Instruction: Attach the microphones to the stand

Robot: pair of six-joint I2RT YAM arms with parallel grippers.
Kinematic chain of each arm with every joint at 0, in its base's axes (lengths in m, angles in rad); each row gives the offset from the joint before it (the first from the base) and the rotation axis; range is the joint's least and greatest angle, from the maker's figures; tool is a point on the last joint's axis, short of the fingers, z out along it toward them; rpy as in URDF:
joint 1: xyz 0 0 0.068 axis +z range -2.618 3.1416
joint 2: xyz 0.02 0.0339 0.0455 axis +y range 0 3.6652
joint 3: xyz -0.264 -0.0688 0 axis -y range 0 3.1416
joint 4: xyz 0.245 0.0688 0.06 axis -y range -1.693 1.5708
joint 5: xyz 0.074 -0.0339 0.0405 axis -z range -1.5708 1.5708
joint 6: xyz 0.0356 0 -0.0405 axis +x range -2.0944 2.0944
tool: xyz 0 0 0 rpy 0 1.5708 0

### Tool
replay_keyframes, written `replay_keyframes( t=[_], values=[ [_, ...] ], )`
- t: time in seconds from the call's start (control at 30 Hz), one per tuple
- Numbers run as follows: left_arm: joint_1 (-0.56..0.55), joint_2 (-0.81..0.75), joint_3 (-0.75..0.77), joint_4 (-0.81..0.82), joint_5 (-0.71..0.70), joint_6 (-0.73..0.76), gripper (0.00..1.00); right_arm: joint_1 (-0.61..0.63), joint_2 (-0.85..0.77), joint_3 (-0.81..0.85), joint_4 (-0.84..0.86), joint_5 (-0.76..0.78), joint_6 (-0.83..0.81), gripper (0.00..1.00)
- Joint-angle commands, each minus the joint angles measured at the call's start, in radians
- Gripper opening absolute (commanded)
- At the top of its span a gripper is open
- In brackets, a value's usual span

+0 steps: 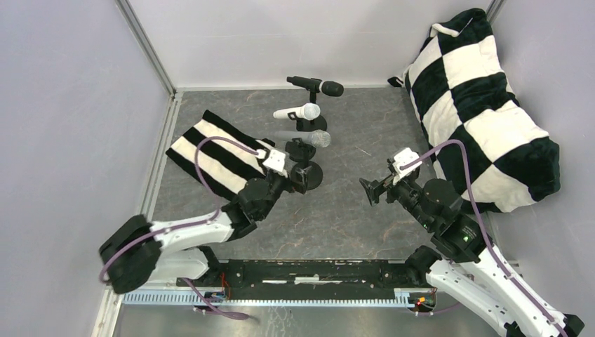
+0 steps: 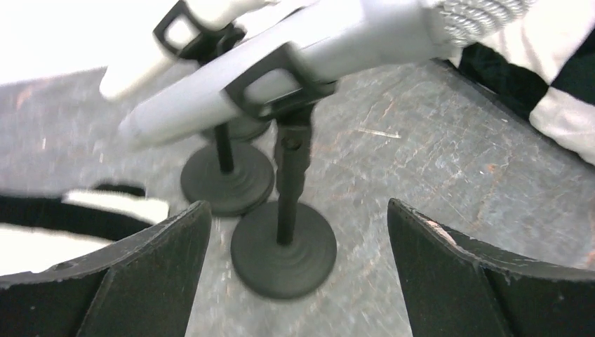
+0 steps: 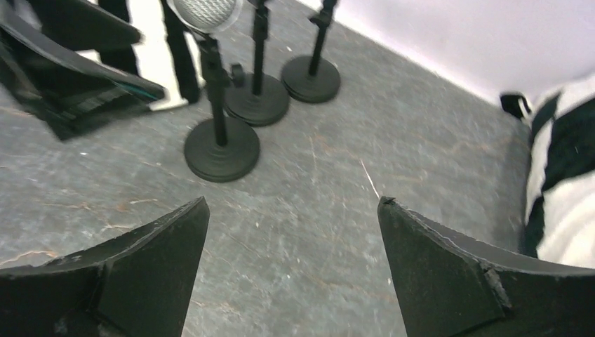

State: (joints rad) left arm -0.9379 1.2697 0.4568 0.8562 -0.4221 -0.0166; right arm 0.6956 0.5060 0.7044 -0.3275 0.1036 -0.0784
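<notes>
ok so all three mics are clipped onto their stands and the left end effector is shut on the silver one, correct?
Not quite. The left end effector is open and holds nothing. The silver-grey microphone rests in the clip of its stand, in front of the open fingers, as the left wrist view shows. The rest is right: all three are on stands.

Open tabletop right of the nearest mic stand; striped cloth left, middle stand close behind.

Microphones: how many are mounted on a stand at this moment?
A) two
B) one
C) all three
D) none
C: the black microphone, the white microphone and the silver-grey microphone each sit clipped atop one of the stands; none lies on the table.
</notes>
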Motion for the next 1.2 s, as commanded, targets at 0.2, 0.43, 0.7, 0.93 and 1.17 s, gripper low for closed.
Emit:
replay_keyframes(
  t=[0.2, 0.43, 0.7, 0.93, 1.17],
  values=[
    [0.002, -0.448, 0.16, -1.018, -0.191, -0.49, 1.0, -0.003, 0.047, 0.0, -0.107, 0.221, 0.161, 0.98],
    [0.004, -0.679, 0.203, -1.267, -0.183, -0.497, 1.0, -0.063, 0.023, -0.043, -0.124, 0.086, 0.25, 0.98],
    [0.004, -0.708, 0.224, -1.361, -0.252, -0.429, 1.0, -0.152, -0.028, -0.158, -0.094, -0.048, 0.296, 0.98],
    [0.004, -0.743, 0.209, -1.325, -0.269, -0.41, 1.0, -0.151, -0.148, -0.194, -0.049, 0.049, 0.222, 0.98],
    [0.004, -0.804, 0.196, -1.315, -0.258, -0.4, 1.0, -0.152, -0.281, -0.285, 0.052, 0.124, 0.159, 0.98]
  ],
)
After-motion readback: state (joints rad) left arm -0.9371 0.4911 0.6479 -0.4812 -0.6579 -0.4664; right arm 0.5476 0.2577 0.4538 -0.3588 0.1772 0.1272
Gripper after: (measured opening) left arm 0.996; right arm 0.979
